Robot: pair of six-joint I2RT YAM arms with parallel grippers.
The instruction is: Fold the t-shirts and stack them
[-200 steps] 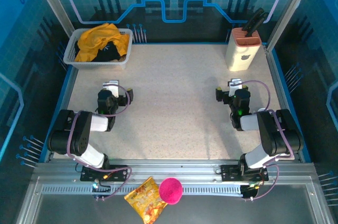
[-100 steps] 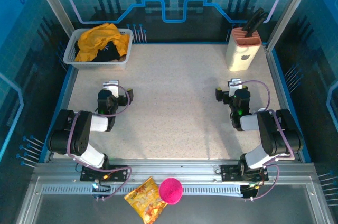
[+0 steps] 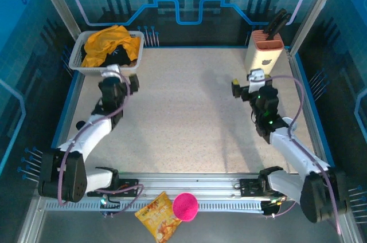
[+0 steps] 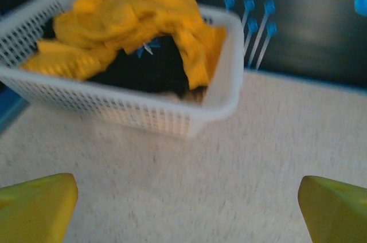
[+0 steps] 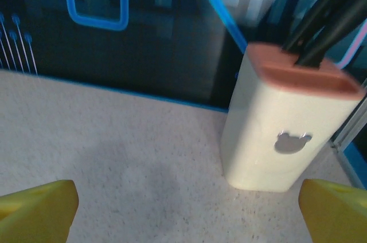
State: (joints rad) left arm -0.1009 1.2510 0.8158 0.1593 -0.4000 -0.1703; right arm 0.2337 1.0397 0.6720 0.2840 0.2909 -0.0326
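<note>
The t-shirts lie bunched in a white basket (image 3: 77, 63) at the table's back left. The mustard-orange tee (image 3: 108, 39) is draped on top, and the black tee (image 3: 118, 58) shows under it. From the left wrist view the orange tee (image 4: 132, 19) arches over the black tee (image 4: 143, 68) inside the basket (image 4: 227, 82). My left gripper (image 3: 120, 75) hovers just in front of the basket, open and empty (image 4: 186, 208). Over the table's right side my right gripper (image 3: 248, 82) is open and empty too (image 5: 186, 211).
A cream knife block (image 3: 262, 54) with dark handles stands at the back right, close ahead of the right gripper (image 5: 275, 134). A crinkly snack bag (image 3: 159, 215) and a pink round thing (image 3: 185, 206) sit on the front rail.
Both arms have lifted their grippers from their folded poses. The left gripper moved up in front of the basket; the right gripper moved mostly straight up. Both jaws stayed open.
</note>
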